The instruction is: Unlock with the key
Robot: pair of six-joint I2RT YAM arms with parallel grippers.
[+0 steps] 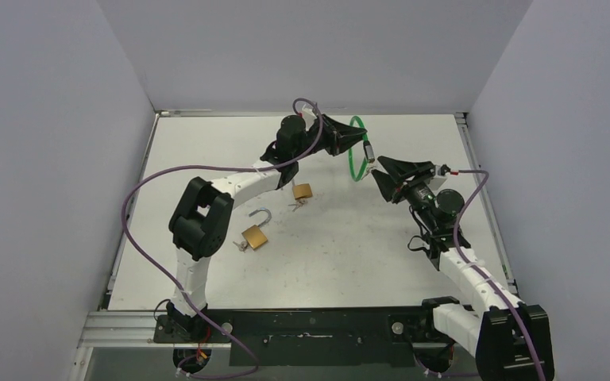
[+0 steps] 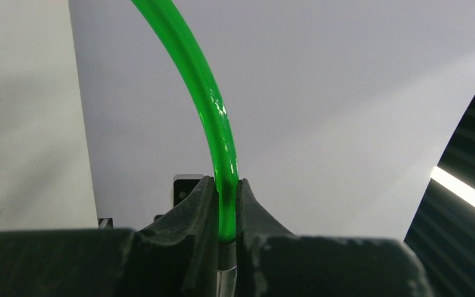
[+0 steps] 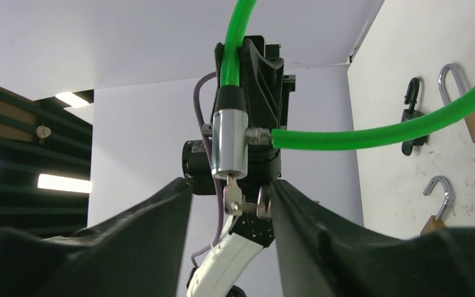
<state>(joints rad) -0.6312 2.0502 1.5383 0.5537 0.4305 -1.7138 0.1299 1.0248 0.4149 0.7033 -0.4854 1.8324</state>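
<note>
Right wrist view has the key seated in the lock barrel at centre frame, the right tool released either side, while the left tool clenches the green cable, steadying it aloft.

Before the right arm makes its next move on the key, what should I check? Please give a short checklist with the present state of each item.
1. Hold of the left gripper on the green cable: ok, its jaws are shut on the cable next to the lock cylinder.
2. The key sits in the lock cylinder: ok, it sticks out of the bottom end.
3. The right gripper is lined up with the key: ok, the key lies between its open jaws.
4. The right jaws grip the key: not ok, there is a gap on both sides.
5. The cable end is released from the cylinder: not ok, it is still plugged into the cylinder's side.
</note>
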